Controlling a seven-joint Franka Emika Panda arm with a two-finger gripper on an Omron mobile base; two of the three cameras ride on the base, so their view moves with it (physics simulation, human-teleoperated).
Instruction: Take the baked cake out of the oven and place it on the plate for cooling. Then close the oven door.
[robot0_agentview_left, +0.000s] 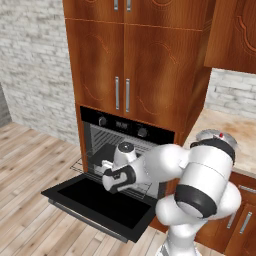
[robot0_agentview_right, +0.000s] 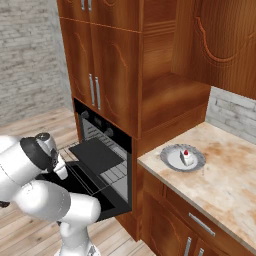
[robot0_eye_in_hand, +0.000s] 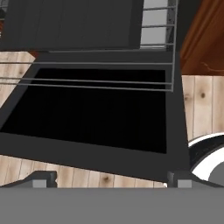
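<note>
While the oven door (robot0_eye_in_hand: 87, 113) lies open below, the fingers (robot0_eye_in_hand: 43, 179) stand wide apart, holding nothing.

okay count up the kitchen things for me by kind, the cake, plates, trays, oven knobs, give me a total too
Cake: 1, on the plate
Plate: 1, on the counter
Dark tray: 1, on the pulled-out rack
Oven knobs: 2
Total: 5

The arm (robot0_agentview_left: 165, 170) hides part of the oven (robot0_agentview_left: 122, 150) mouth; the oven door (robot0_eye_in_hand: 92, 113) is wholly inside the frame.
</note>
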